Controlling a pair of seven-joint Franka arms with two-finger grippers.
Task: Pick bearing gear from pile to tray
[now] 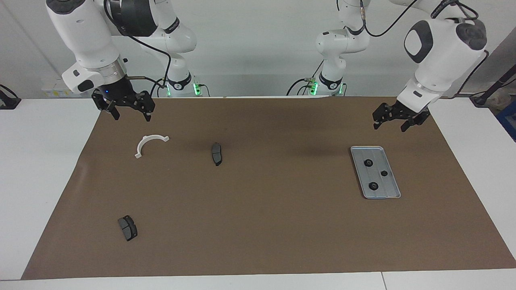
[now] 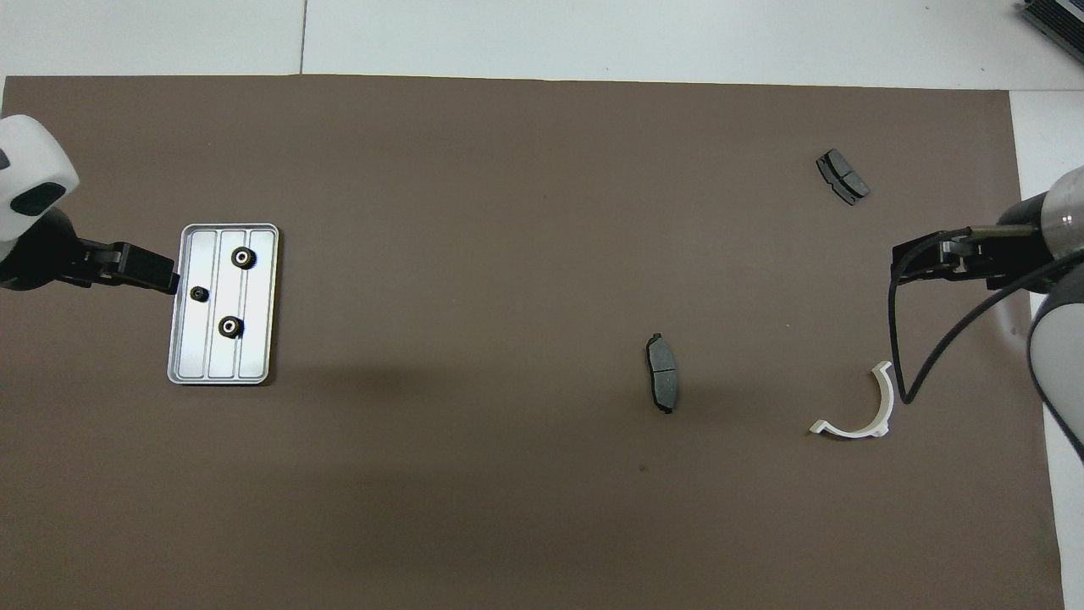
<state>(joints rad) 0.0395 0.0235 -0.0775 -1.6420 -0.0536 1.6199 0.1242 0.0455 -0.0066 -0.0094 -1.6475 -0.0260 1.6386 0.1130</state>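
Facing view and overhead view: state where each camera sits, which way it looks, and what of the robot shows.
Facing view: high across the table, looking at both arms' bases; left gripper and right gripper raised, open.
Overhead view: above the robots' end, looking steeply down; only wrists and grippers show at the side edges.
Shared: tray with three gears, white bracket, mirrored.

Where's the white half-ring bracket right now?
The white half-ring bracket lies on the brown mat toward the right arm's end of the table, beside a dark brake pad, apart from it.
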